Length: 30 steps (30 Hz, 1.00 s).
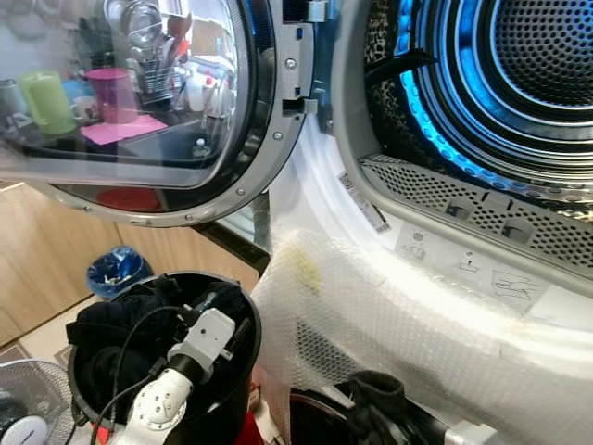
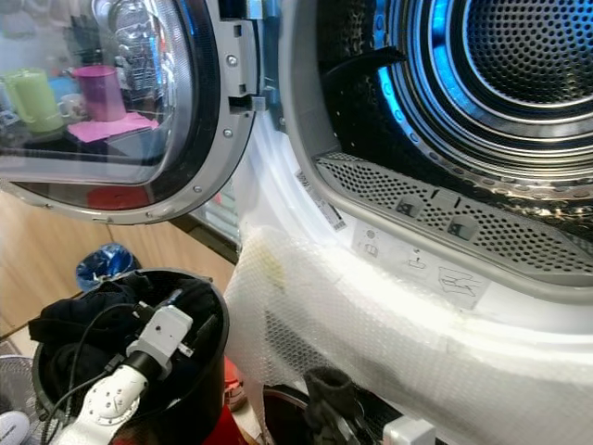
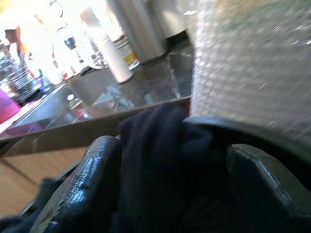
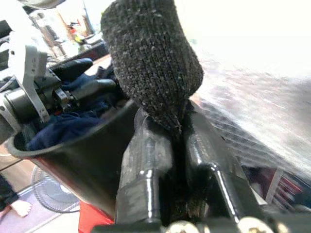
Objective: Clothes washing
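1. The right gripper is clamped on a dark grey knitted sock, low before the open silver perforated drum; so thin a pinch could slip.
2. The left gripper, fingers spread wide around dark clothes, reaches into the black round bucket; its loose cable may snag.

Drum: perforated metal, bright and glossy, lit blue. Lint grille under the opening: grey perforated plastic, matt. Door: smooth glass pane, strongly reflective, in a silver ring with visible screws. Machine front wrapped in bubble wrap, translucent and dimpled. Bucket: black plastic, semi-gloss, holding dark soft cloth. Right gripper fingers glossy black, pinching a coarse dark grey knit sock. Left gripper fingers glossy black, scuffed. Cabinet panel: pale wood, matt.
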{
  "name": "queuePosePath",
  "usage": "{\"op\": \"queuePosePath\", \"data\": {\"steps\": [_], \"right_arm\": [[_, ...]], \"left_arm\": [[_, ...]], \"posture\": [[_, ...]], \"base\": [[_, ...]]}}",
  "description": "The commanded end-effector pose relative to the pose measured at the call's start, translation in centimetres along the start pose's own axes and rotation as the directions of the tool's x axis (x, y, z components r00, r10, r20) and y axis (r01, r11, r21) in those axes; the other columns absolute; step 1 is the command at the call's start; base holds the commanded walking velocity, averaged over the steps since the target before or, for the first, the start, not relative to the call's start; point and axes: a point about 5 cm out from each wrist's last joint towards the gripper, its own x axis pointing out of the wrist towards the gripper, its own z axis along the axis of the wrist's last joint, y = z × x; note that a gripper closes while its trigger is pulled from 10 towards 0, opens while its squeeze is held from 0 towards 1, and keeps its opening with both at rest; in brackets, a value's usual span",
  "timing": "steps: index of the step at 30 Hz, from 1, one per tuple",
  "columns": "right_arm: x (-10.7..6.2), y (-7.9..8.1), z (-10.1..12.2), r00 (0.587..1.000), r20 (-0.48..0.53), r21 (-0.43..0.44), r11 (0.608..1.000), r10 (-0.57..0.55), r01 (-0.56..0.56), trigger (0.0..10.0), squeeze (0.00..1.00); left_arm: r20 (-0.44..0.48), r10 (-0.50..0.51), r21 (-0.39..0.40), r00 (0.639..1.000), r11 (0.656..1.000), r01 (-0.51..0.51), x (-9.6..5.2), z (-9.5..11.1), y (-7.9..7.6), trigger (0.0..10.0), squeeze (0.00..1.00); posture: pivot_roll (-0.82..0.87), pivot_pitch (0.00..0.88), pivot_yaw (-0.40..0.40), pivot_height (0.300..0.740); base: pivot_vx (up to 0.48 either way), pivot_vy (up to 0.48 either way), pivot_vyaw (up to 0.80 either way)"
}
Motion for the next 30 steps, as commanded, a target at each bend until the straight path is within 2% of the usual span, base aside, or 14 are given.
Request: {"op": "queuePosePath", "data": {"steps": [1, 4, 8, 17, 24, 30], "right_arm": [[0.02, 0.13, -0.29, 1.0, -0.007, 0.006, 1.0, -0.005, 0.005, 10.0, 0.0], [0.04, 0.3, -0.4, 1.0, -0.01, 0.006, 1.0, -0.011, 0.011, 10.0, 0.0], [-0.28, 0.47, -0.43, 1.0, -0.006, 0.009, 1.0, -0.019, 0.019, 10.0, 0.0], [-0.24, 0.9, -0.38, 0.999, -0.014, 0.009, 0.999, 0.031, -0.031, 10.0, 0.0], [-0.28, 0.9, -0.6, 1.0, -0.022, 0.019, 1.0, 0.022, -0.021, 10.0, 0.0], [-0.39, 1.06, -0.92, 0.998, -0.042, 0.026, 0.999, 0.04, -0.039, 10.0, 0.0]], "left_arm": [[0.003, -0.01, 0.004, 1.0, 1.0, 0.01, 0.0, 0.18, 0.14, 10.0, 0.0], [0.009, -0.019, 0.004, 1.0, 1.0, 0.019, 0.12, 0.4, 0.03, 10.0, 0.0], [0.009, -0.03, 0.004, 1.0, 1.0, 0.03, 0.25, 0.51, -0.23, 10.0, 0.0], [0.008, -0.032, 0.002, 0.999, 0.999, 0.032, -0.1, 0.44, -0.17, 10.0, 0.0], [0.01, -0.043, 0.002, 0.999, 0.999, 0.043, -0.57, 0.41, -0.32, 10.0, 0.0], [0.017, -0.049, 0.027, 0.999, 0.998, 0.048, -0.53, 0.54, -0.43, 10.0, 0.0]], "posture": [[0.18, 0.0, 0.018, 0.74], [0.17, 0.0, 0.025, 0.74], [0.16, 0.0, 0.026, 0.74], [0.17, 0.0, 0.021, 0.74], [0.17, 0.0, 0.019, 0.74], [0.17, 0.0, 0.02, 0.74]], "base": [[0.0, 0.0, 0.0], [0.0, 0.0, 0.0], [0.0, 0.0, -0.76], [0.0, 0.0, 0.0], [0.0, 0.0, 0.0], [0.0, -0.051, -0.77]]}}
